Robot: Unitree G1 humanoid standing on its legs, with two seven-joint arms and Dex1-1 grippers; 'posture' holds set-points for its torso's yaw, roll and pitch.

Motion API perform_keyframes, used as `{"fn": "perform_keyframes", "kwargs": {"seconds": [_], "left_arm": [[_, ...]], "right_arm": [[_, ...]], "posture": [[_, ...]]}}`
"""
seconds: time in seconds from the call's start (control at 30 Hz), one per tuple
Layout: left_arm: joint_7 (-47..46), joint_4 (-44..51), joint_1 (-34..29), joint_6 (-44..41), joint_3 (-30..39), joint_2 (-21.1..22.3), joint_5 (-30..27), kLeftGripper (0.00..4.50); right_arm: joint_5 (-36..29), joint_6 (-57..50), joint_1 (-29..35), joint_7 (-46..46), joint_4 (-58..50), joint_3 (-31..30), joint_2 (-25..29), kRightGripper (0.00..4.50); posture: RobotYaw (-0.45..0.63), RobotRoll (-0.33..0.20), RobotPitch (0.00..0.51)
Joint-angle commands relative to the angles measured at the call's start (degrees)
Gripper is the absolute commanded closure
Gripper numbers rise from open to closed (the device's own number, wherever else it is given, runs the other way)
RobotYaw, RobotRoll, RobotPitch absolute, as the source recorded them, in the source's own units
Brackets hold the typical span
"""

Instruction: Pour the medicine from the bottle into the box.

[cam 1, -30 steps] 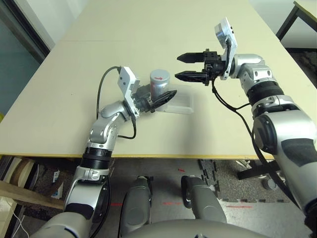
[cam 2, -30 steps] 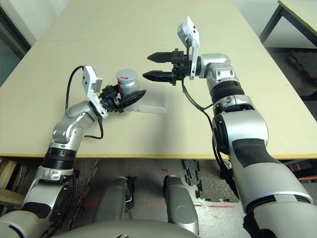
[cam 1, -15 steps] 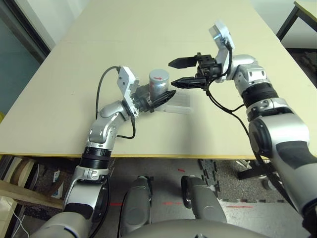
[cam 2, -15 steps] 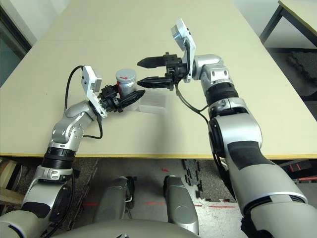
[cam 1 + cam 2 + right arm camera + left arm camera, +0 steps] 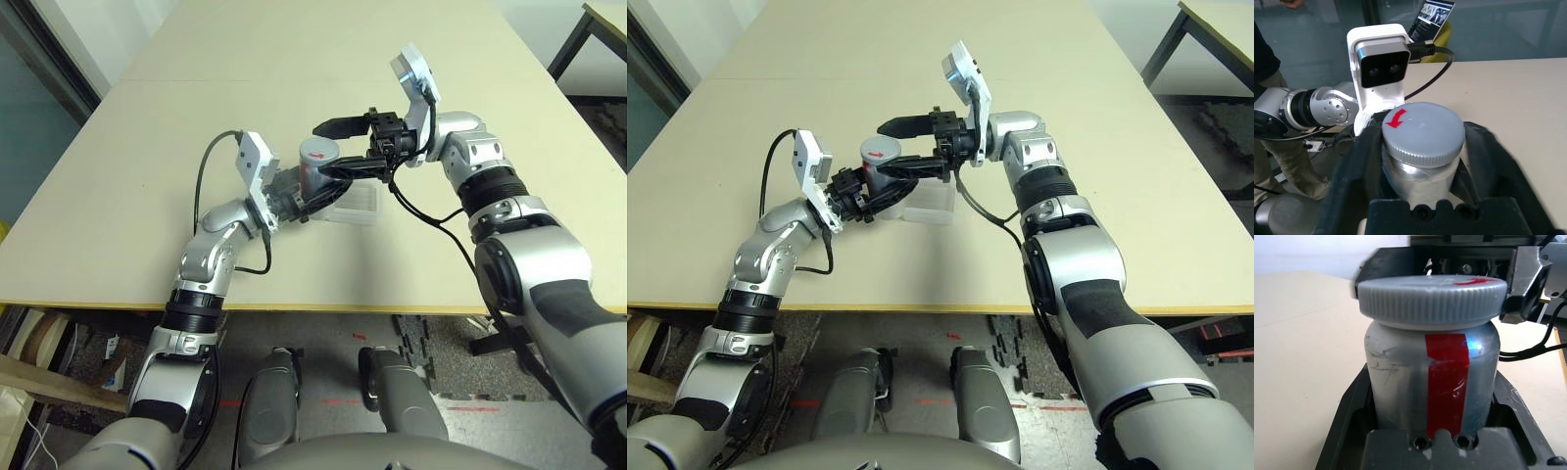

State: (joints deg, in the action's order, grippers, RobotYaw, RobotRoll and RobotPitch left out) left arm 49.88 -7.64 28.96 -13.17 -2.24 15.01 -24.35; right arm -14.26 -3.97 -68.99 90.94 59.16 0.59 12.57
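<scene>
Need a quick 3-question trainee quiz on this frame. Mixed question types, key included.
1. Multiple choice: what grips the body of the bottle? A) the left pincer B) the right pincer C) a person's hand
2. True or false: the cap is already off the bottle.
3. Short answer: where does the box lie?

Key
1. A.
2. False. The cap sits on the bottle, and the right pincer is closing on it, one finger on each side.
3. On the table, just to the right of the bottle, under the right pincer.
</scene>
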Motion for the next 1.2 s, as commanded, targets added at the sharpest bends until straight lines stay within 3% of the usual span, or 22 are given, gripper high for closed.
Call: {"fn": "perform_keyframes", "kwargs": {"seconds": [0.03,0.47,0.83,1.2], "left_arm": [[0.6,0.1,0.4,0.3,-0.7,0.0,0.6,1.79],[-0.3,0.3,-0.4,0.6,-0.5,-0.3,0.6,1.79],[-1.5,-0.1,-0.3,1.0,0.8,-0.2,0.3,1.79],[-2.9,-2.2,0.8,2.4,1.9,0.3,1.5,1.79]], "right_arm": [[-0.1,-0.5,-0.4,-0.3,-0.7,0.2,-0.2,1.92],[-6.0,-12.3,-0.5,-8.0,-3.5,6.8,2.9,1.92],[5.6,-13.4,3.5,-26.5,-4.9,2.7,17.5,1.92],[12.0,-13.6,8.7,-30.5,-5.5,-0.7,27.0,1.92]], "posture": [[-0.03,0.000,0.141],[-0.03,0.000,0.149],[-0.04,0.000,0.162],[-0.04,0.000,0.165]]}}
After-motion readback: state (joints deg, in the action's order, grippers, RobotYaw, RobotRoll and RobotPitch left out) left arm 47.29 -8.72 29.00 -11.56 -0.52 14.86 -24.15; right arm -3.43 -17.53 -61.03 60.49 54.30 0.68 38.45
